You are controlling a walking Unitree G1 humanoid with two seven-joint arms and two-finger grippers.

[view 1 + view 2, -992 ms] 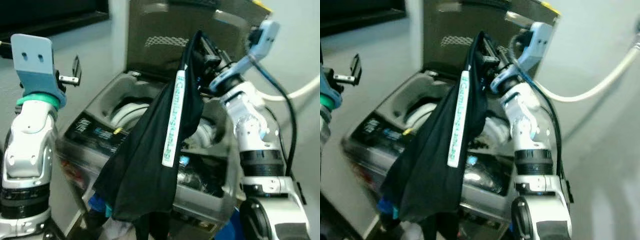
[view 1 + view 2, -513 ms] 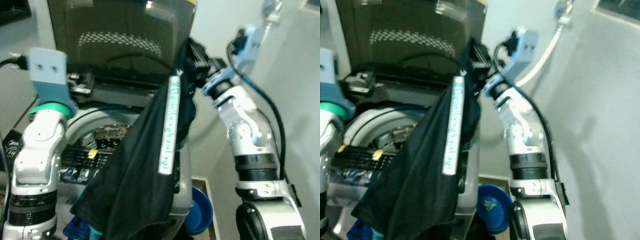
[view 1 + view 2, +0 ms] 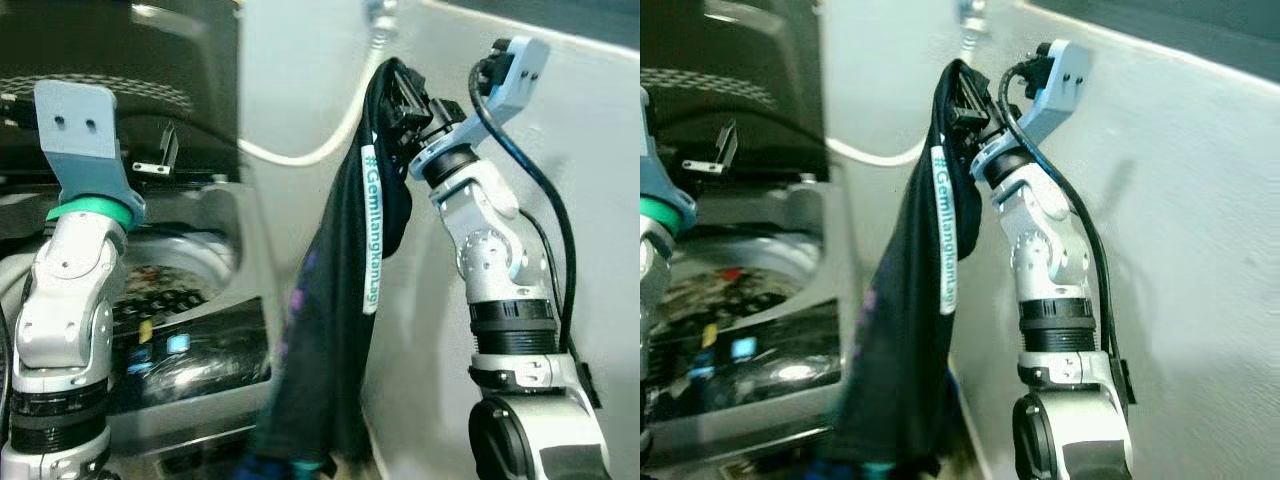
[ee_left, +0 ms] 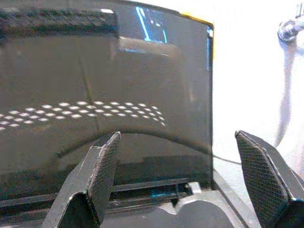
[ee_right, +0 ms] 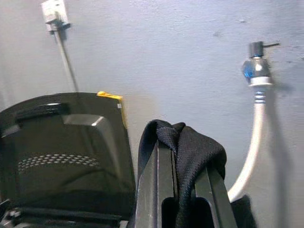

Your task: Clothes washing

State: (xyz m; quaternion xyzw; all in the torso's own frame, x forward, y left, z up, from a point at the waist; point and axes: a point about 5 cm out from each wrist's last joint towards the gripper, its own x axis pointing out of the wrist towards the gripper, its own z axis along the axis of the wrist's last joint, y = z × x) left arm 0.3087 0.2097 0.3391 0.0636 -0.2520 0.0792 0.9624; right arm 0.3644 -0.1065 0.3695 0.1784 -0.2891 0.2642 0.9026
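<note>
Beside open washer (image 3: 190, 330), right gripper (image 3: 400, 95) clamps black garment (image 3: 330, 330)

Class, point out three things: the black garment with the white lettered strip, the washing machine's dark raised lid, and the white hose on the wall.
black garment (image 3: 335, 330), left eye view, mid hanging cloth
dark raised lid (image 4: 109, 95), left wrist view, inner face
white hose (image 5: 251, 152), right wrist view, below the tap

drum (image 3: 165, 285) open, raised lid (image 4: 95, 95) behind
</note>
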